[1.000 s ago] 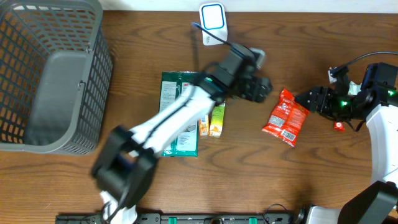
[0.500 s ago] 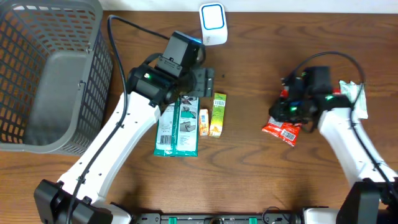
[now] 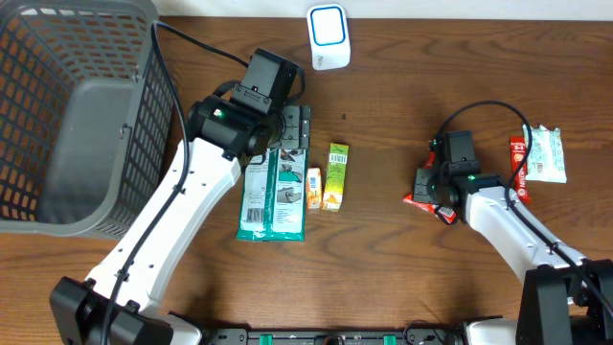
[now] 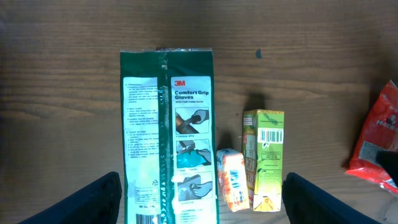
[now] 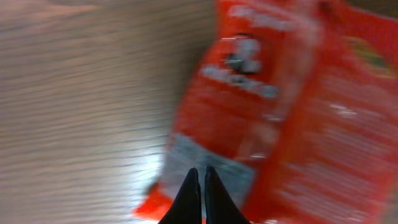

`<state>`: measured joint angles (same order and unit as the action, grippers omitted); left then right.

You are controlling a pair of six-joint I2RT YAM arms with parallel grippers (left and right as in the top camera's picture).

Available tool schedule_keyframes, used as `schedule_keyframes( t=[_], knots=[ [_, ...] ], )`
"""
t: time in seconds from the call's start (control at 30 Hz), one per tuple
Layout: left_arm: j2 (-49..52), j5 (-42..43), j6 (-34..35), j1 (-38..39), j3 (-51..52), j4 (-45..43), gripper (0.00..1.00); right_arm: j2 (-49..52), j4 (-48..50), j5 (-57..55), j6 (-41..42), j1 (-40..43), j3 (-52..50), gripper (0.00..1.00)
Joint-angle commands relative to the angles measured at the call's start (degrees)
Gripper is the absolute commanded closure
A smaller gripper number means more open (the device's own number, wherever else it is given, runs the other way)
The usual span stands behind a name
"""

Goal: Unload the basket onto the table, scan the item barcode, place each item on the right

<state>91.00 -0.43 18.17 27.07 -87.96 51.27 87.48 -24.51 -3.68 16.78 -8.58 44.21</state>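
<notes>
Red snack bag (image 3: 418, 195), crinkly and shiny, lies right of middle on my smooth brown wooden table (image 3: 383, 268). Right gripper (image 5: 199, 171) is clenched tight at its edge; left gripper (image 3: 293, 129) is spread wide.

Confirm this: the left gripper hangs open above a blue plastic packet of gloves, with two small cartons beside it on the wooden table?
Not quite: the plastic packet of gloves is dark green, not blue, as the left wrist view shows. The left gripper does hang open above it, with the small orange carton and the yellow-green carton beside it.
</notes>
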Motion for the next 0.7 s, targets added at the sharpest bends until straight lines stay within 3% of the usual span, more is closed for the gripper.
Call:
schedule_keyframes(
  t=[0.0, 0.17, 0.37, 0.47, 0.67],
  knots=[
    [0.0, -1.4, -0.3, -0.2, -0.2, 0.3, 0.17, 0.2, -0.5, -7.1, 1.6, 1.2, -0.2, 0.96],
    [0.0, -1.4, -0.3, -0.2, -0.2, 0.3, 0.17, 0.2, -1.6, -15.0, 1.6, 4.1, -0.2, 0.99],
    [0.0, -1.4, -0.3, -0.2, -0.2, 0.3, 0.17, 0.2, -0.5, -14.5, 1.6, 8.8, -0.2, 0.99],
    [0.0, -1.4, -0.3, -0.2, -0.2, 0.3, 0.16, 0.2, 1.6, -2.1, -2.9, 10.1, 0.2, 0.99],
    [0.0, -1.4, -0.3, -0.2, -0.2, 0.3, 0.16, 0.2, 1.2, 15.5, -3.3, 10.0, 1.8, 0.99]
  ],
)
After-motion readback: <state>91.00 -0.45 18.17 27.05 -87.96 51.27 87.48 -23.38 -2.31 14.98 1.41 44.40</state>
